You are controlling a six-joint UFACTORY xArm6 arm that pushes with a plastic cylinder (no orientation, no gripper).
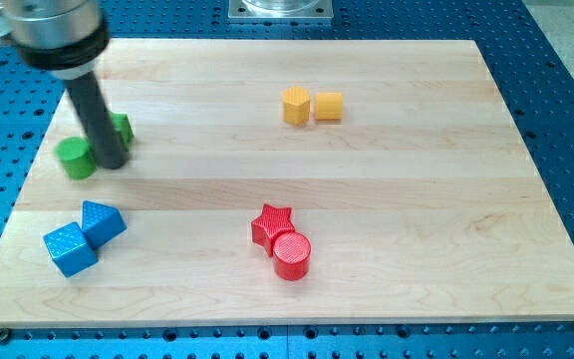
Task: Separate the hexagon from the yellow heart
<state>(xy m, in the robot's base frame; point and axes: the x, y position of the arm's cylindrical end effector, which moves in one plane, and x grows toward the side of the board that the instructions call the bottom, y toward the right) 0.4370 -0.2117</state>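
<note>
Standing at the upper left of the frame, my tip rests on the worktop wedged between two green blocks: a green cylinder touching it on the view's left and a second green block just behind the rod, its shape mostly hidden by the rod. My end effector is a plain rod with nothing to clench or release; it grasps nothing and can only press sideways against whatever it meets.

What I am meant to work on lies well apart from me, toward the view's upper middle. The yellow hexagon and the yellow heart sit side by side, touching or nearly so, the hexagon on the view's left and the heart on the right. Their shared line runs left to right across the frame, and the hexagon is the nearer of the two to my tip.

From where I am, the pair lies to the right and slightly up. That matters: a straight run from here would meet the hexagon first and shove it into the heart. I judge I should come around and enter at the seam from above or below.

Two blue blocks at lower left and a red star with a red cylinder at lower centre are clear of that route.
</note>
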